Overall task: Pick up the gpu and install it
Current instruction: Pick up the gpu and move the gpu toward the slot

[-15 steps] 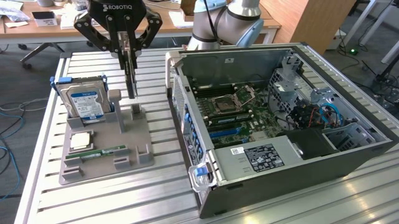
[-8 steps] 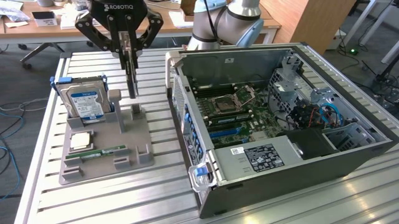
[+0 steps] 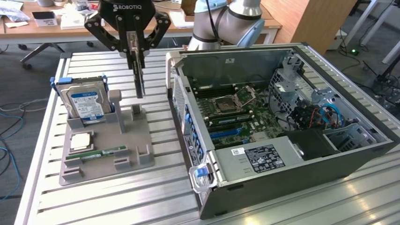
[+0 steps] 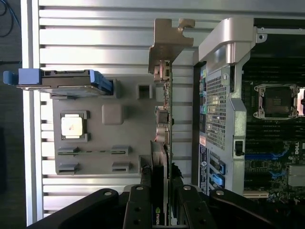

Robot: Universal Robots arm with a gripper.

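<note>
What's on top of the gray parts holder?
A hard drive standing upright, a processor chip and a RAM stick. The gripper holds the gpu above it. The drive covers what's beneath it.

Exterior: high oblique; wrist: straight down; shared: fixture (image 3: pixel 103 165).

A slatted metal table (image 3: pixel 125 197) stands on a grey floor (image 3: pixel 31 70), where blue cables (image 3: pixel 7 117) trail (at the exterior view's left). Behind it are a wooden desk (image 3: pixel 25 28) strewn with papers (image 3: pixel 14 15) and a tall wooden panel (image 3: pixel 306 21). Bright light glares off the slats.
</note>
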